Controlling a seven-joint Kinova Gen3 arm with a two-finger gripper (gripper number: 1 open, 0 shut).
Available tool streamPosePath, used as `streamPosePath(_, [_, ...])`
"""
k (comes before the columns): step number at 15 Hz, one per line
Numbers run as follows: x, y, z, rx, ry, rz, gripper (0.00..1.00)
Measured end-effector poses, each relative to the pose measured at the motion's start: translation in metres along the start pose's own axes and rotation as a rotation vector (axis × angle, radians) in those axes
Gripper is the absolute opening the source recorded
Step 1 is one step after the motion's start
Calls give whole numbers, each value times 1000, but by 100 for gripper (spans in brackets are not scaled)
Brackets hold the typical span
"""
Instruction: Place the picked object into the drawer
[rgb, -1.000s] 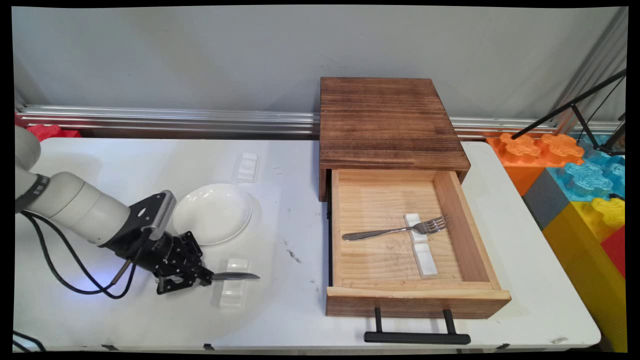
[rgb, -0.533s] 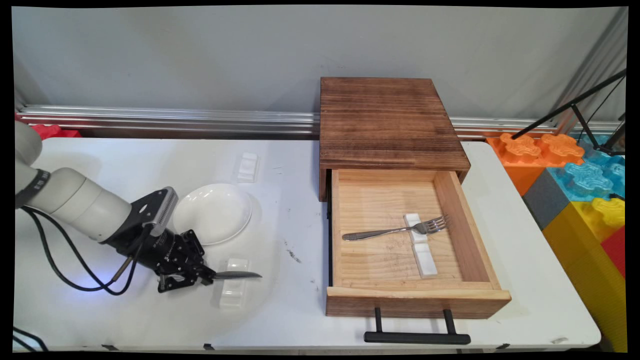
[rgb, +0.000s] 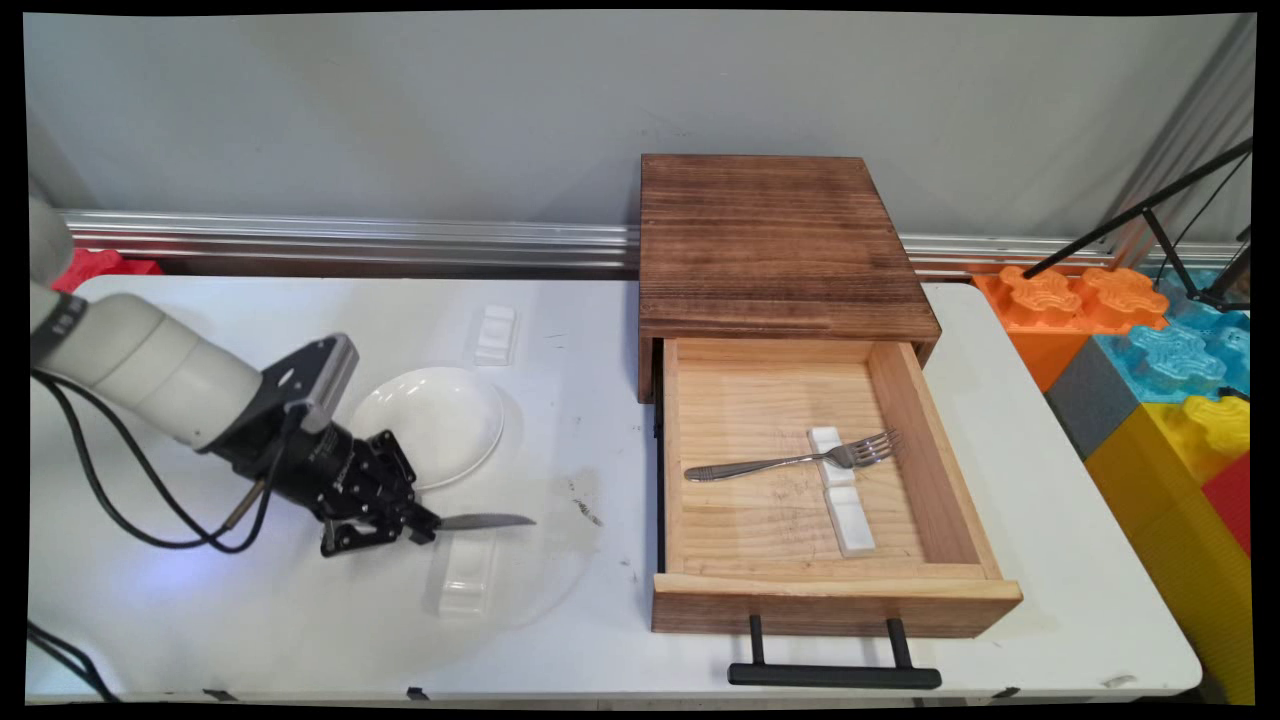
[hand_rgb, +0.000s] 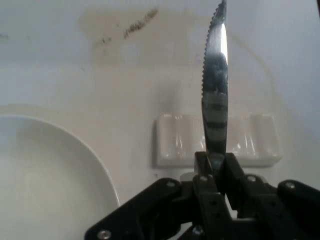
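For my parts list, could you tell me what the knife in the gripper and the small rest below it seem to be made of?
Knife: polished metal, probably steel; the serrated blade mirrors light and dark bands. Rest: glossy white, likely glazed ceramic, possibly plastic; soft highlights on its ridges.

knife (rgb: 485, 521) gripped above white rest (rgb: 467, 577)

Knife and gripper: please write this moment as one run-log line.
gripper: shut on knife | knife: above white rest, blade toward drawer | plate: beside gripper
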Motion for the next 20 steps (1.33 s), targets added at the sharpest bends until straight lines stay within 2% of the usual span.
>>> streamPosePath(11, [81,5,-44,33,-4,-47,0])
streamPosePath(14, [119,11,-50,35,-4,-68,0])
streamPosePath(20, [177,16,-51,41,-1,-79,0])
